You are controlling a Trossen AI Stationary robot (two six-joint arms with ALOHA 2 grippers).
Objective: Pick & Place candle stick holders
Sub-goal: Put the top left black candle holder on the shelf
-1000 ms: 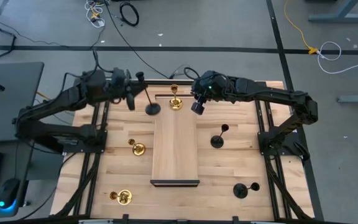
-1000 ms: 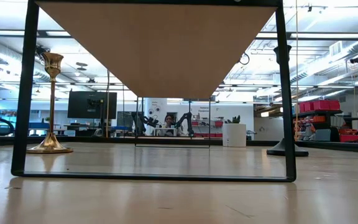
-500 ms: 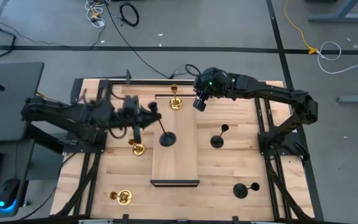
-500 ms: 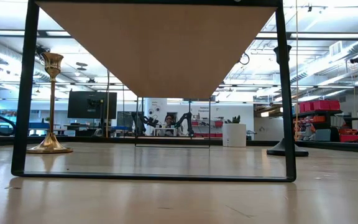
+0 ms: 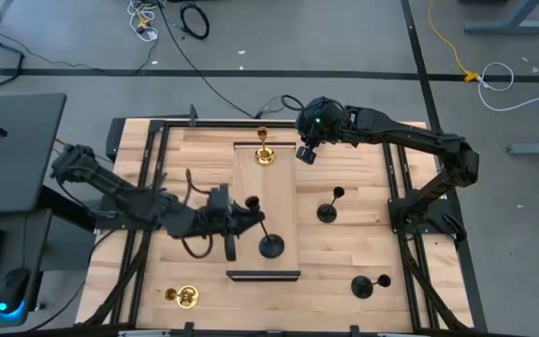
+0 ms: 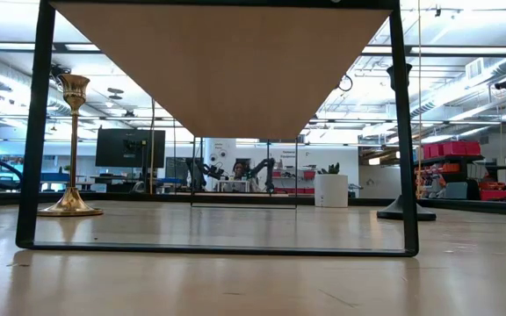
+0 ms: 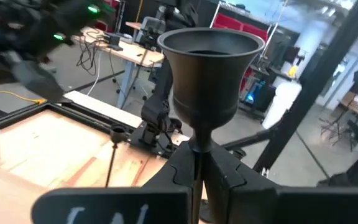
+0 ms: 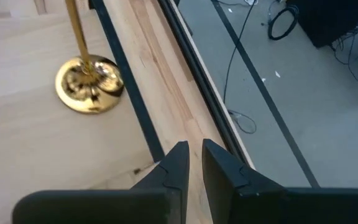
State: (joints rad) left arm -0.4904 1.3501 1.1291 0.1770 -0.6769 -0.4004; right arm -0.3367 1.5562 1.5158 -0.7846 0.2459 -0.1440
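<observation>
High view: left gripper (image 5: 235,225) clamps a black holder (image 5: 269,245), base over the raised board (image 5: 279,201)'s near end. Left wrist view: its stem stands upright between the fingers. Right wrist view: right gripper (image 8: 191,163), nearly together, empty, beside the gold holder (image 8: 89,84).

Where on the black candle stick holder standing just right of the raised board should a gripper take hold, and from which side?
Grip the thin stem of the black candle stick holder, between flared base and top cup, which look too wide. It stands upright, so come in level from the far side, where the right gripper hangs nearest.
</observation>
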